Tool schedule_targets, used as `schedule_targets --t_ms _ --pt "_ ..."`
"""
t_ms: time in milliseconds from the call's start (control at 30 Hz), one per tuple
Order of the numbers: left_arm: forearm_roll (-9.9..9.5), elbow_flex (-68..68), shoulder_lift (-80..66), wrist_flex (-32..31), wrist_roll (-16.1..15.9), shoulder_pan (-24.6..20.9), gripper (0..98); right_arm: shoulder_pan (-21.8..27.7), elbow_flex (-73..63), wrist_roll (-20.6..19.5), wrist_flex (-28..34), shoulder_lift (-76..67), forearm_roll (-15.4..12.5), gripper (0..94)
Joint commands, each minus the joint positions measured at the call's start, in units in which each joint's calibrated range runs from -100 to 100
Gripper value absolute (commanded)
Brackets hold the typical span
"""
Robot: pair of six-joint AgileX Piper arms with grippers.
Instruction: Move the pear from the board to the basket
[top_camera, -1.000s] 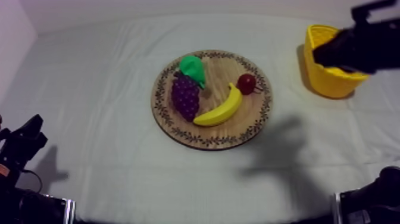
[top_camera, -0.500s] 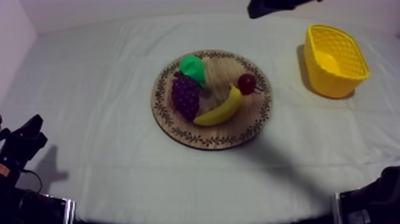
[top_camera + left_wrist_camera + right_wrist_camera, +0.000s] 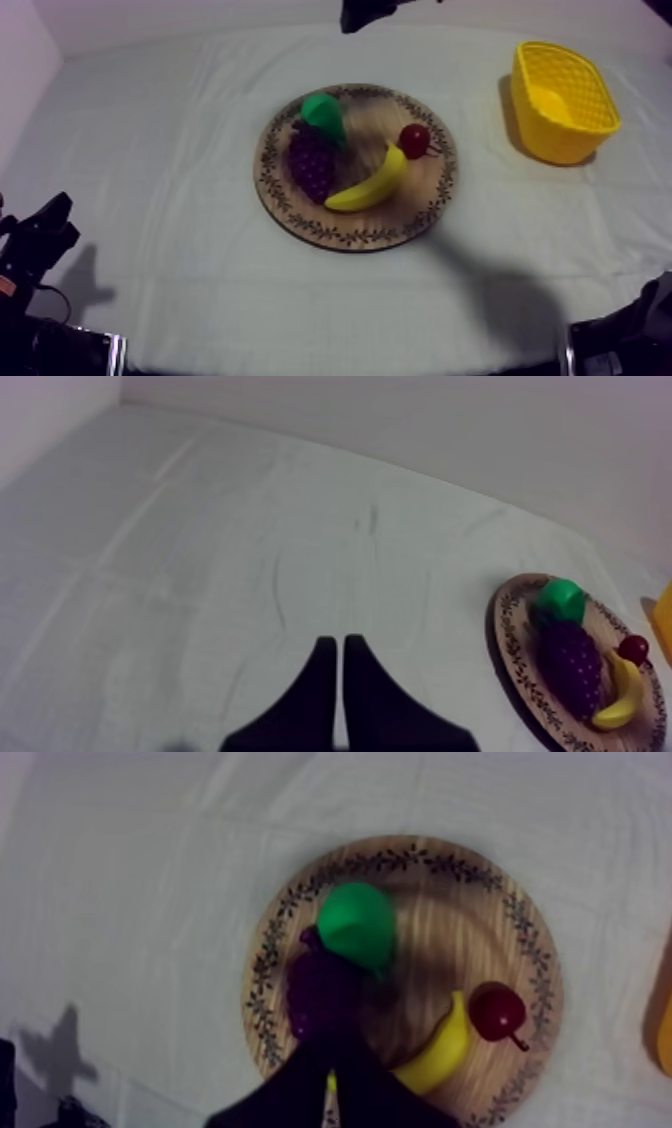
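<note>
Pear (image 3: pixel 357 924) beside grapes (image 3: pixel 318 992) on board (image 3: pixel 520 952); left gripper (image 3: pixel 335 644), right gripper (image 3: pixel 335 1052) clenched empty; we should part right fingers (image 3: pixel 300 1094), then straddle pear.

The right arm (image 3: pixel 368 14), recorded one second ago lying across the yellow basket (image 3: pixel 560 142) at the right of the table (image 3: pixel 180 200), has travelled leftward along the far edge. Half a second ago it stood left of the basket; it now sits beyond the wooden board (image 3: pixel 400 225). The basket, previously part covered, is fully exposed. The arm's shadow (image 3: pixel 510 305) on the table has shifted nearer.
</note>
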Motion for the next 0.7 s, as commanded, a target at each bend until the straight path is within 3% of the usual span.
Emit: schedule_targets --t_ms 0,367,667 --pt "0.01 0.0 0.0 0.0 0.0 0.0 0.1 0.0 -1.9 -0.1 0.2 3.6 -0.1 14.3" --pt "0.01 0.0 0.0 0.0 0.0 0.0 0.1 0.0 -5.4 1.3 3.0 8.1 -0.3 47.8" --pt "0.01 0.0 0.0 0.0 0.0 0.0 0.1 -0.5 -6.0 1.1 3.6 11.5 -0.5 59.1"
